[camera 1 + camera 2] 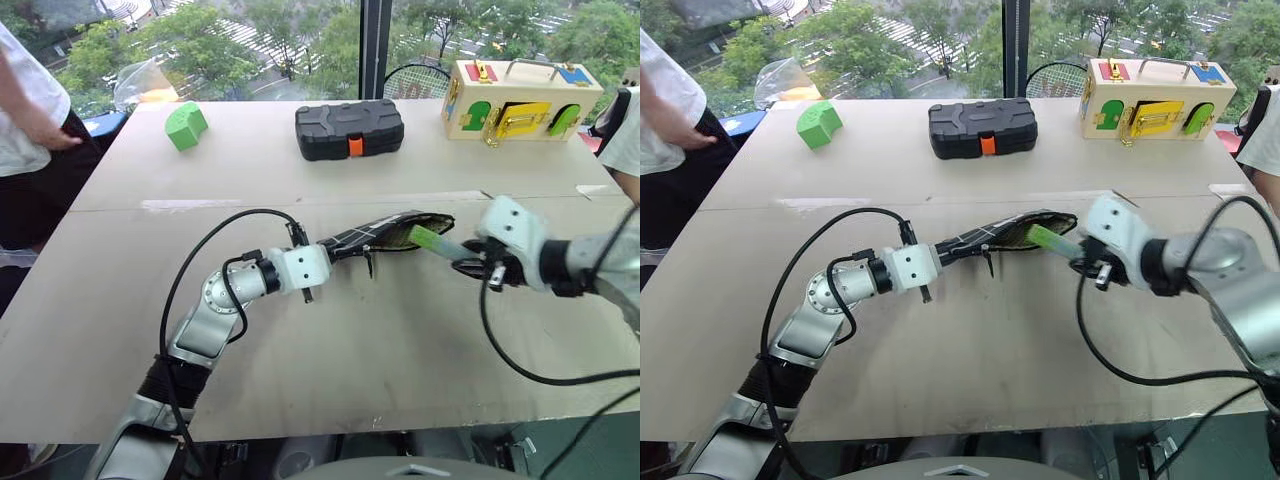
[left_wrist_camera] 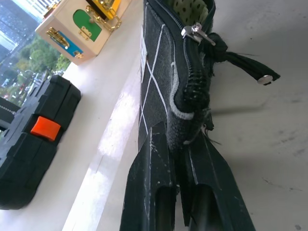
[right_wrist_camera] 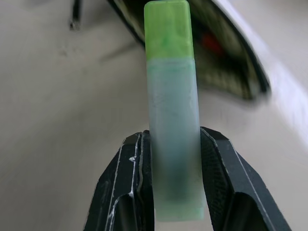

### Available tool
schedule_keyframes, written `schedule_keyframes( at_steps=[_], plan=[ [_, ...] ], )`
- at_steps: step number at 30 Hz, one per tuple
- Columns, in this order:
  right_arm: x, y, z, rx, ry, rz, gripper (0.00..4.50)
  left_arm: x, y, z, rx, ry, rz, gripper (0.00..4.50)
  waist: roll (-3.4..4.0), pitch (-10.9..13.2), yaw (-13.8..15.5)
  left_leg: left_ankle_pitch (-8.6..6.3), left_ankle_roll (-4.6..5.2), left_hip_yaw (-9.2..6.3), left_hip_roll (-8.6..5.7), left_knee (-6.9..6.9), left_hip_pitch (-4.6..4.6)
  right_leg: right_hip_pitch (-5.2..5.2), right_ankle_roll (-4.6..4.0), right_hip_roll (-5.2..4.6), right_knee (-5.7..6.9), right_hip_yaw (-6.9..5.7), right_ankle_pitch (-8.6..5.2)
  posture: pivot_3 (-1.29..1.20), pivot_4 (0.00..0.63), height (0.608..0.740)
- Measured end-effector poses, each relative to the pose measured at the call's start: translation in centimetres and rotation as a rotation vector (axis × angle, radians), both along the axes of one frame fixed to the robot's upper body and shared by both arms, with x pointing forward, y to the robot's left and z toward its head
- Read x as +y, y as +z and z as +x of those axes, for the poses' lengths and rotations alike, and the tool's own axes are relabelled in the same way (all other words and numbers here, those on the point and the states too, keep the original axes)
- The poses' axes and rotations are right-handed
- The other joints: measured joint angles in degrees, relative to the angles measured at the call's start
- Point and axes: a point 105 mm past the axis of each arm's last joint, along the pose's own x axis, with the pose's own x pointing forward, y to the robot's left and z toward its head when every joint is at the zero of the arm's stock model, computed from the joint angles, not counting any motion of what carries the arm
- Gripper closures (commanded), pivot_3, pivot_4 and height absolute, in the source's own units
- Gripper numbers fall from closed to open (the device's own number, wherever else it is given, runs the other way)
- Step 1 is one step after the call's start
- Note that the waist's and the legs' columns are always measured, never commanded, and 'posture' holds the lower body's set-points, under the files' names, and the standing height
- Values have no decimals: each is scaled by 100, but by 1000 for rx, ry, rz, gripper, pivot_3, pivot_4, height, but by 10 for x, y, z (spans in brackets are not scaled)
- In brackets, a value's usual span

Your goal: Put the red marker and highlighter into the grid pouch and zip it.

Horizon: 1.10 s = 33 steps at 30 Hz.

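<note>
While the left gripper pinches the near end of the grid pouch, fingers pressed together on the fabric beside the zipper, the pouch is held raised off the table, its mouth gaping toward the right gripper. The zipper is undone along the pouch's upper edge, with the metal slider and black cord hanging at the held end. The right gripper clamps the highlighter by the lower part of its pale barrel, one finger on each side, green cap leading. In the head views the cap end sits at the pouch's open mouth; whether it has crossed the rim cannot be told. A spot of red shows inside the pouch's opening in the right wrist view, too blurred to identify. At the table's far side stand a black hard case with an orange latch, a green block and a wooden latch box
</note>
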Motion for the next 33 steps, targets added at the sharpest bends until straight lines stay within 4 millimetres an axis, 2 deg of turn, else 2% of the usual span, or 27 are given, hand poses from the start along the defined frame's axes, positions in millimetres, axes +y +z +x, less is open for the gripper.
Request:
schedule_keyframes(
  at_steps=[3, 6, 10, 15, 16, 21, 22, 26, 30, 33],
  plan=[
    [5, -10, 8, 27, 23, -63, 3774, 0, -1, 0, -4, -10, 6, 4500, 1, 2, 25, 0, 0, -1, -4, 2, -8, -4, -1, -6, -3, -6, 1, 0, 150, 740],
    [1, -19, 17, 30, 46, -158, 3774, -3, 0, -3, -31, -39, 14, 4500, 1, 2, 23, 0, 0, -5, -9, 0, -21, -12, -2, -10, -12, -10, 1, 0, 150, 740],
    [7, -16, 26, 18, 74, -176, 3774, -8, -3, -9, -55, -81, 43, 4500, 2, 2, -14, 0, -1, -6, -9, 1, -25, -13, -2, -10, -6, -6, 2, 0, 150, 740],
    [29, -13, 40, 16, 116, -143, 3774, -12, -7, -14, -76, -112, 72, 4500, 1, 2, -24, 0, -1, -7, -8, 2, -23, -14, -3, -5, -1, -6, 2, 0, 150, 740],
    [34, -15, 42, 22, 127, -127, 2755, -13, -7, -14, -78, -114, 68, 4500, 0, 1, -22, 1, -1, -9, -7, 2, -24, -16, -3, -5, -2, -7, 2, 0, 150, 740],
    [44, -22, 45, 43, 151, -83, 310, -14, -7, -14, -78, -117, 65, 4500, -6, -3, 4, 1, -1, -17, -18, 18, -61, -48, -4, -12, -1, -15, 3, 0, 150, 740],
    [44, -23, 45, 46, 146, -73, 36, -14, -7, -14, -76, -116, 61, 4500, -7, -3, 0, 1, -1, -18, -19, 21, -63, -49, -5, -12, 0, -15, 3, 0, 150, 740],
    [41, -11, 35, 67, 123, 22, 36, -12, -9, -12, -35, -79, 17, 4500, -6, -3, 5, 1, -1, -24, -20, 21, -66, -50, -5, -13, 2, -16, 4, 0, 150, 740],
    [33, 14, 12, 92, 105, 157, 36, -9, -9, -8, 0, -45, -8, 4500, -11, -9, 5, 1, -1, -24, -19, 21, -66, -48, -5, -13, 3, -19, 4, 0, 150, 740],
    [36, 21, -1, 138, 78, 287, 36, -10, -10, -6, 17, -29, -17, 4500, -17, -13, -2, 1, -1, -25, -19, 24, -66, -47, -8, -13, 9, -14, 6, 0, 150, 740]
  ],
)
